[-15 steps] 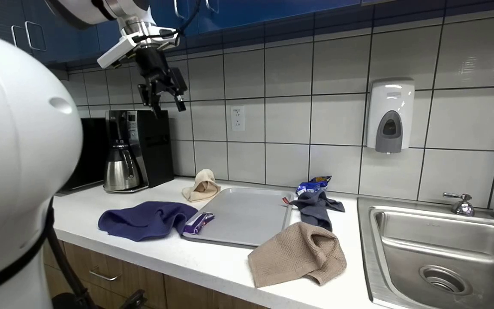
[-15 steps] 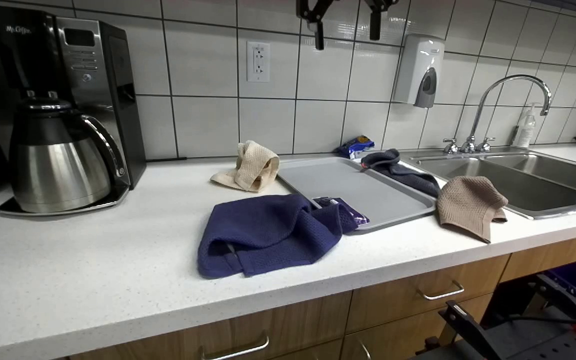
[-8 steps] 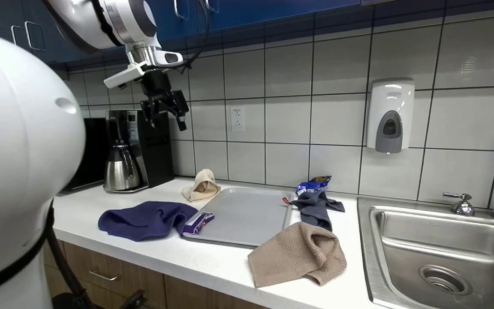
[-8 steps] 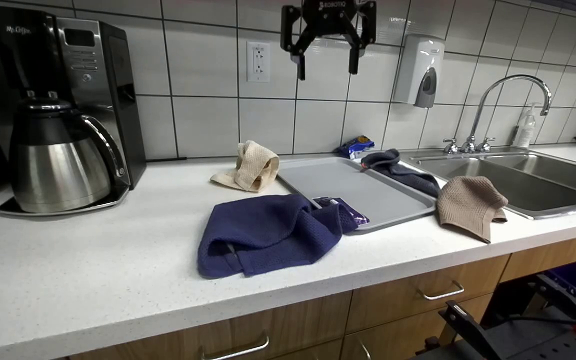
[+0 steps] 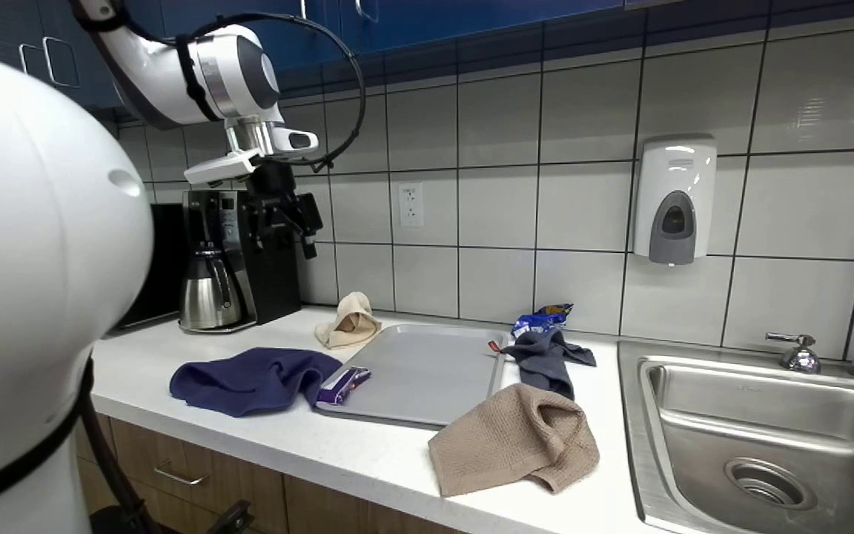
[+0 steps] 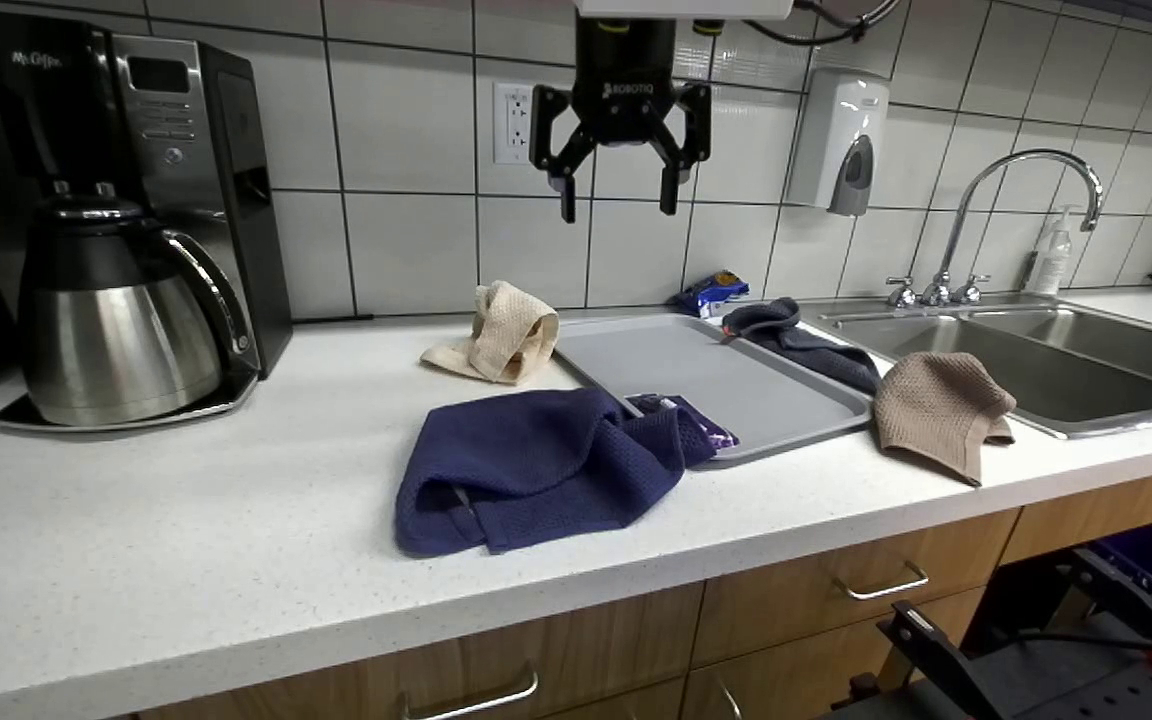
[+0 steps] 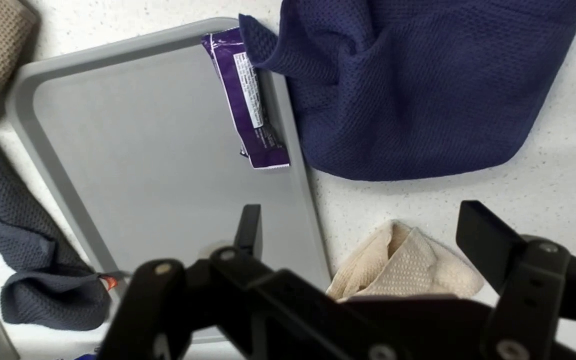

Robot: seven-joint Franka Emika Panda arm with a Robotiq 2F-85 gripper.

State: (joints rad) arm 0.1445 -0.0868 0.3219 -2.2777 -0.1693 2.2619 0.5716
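My black gripper (image 6: 619, 210) hangs above the counter with its jaws wide apart and nothing between them. In the wrist view, the crumpled cream cloth (image 7: 408, 265) lies below the gap between the fingers, its lower part hidden by the gripper's body. A navy cloth (image 7: 418, 100) lies beside the grey tray (image 7: 158, 150), one corner over its rim. On the tray, along that edge, rests a purple wrapped bar (image 7: 240, 100). Both exterior views show a brown cloth (image 5: 520, 437) at the tray's near corner, and a dark grey cloth (image 6: 806, 345) along its sink-side edge.
A coffee maker with a steel carafe (image 6: 121, 330) stands on the counter. A blue packet (image 5: 542, 319) lies against the tiled wall behind the tray. The steel sink (image 5: 642, 445) is set into the counter, with a soap dispenser (image 5: 675, 200) on the wall above.
The gripper has come down steadily toward the counter and shifted somewhat toward the coffee maker's side, its jaws staying apart. Cloths, tray and packets have not moved.
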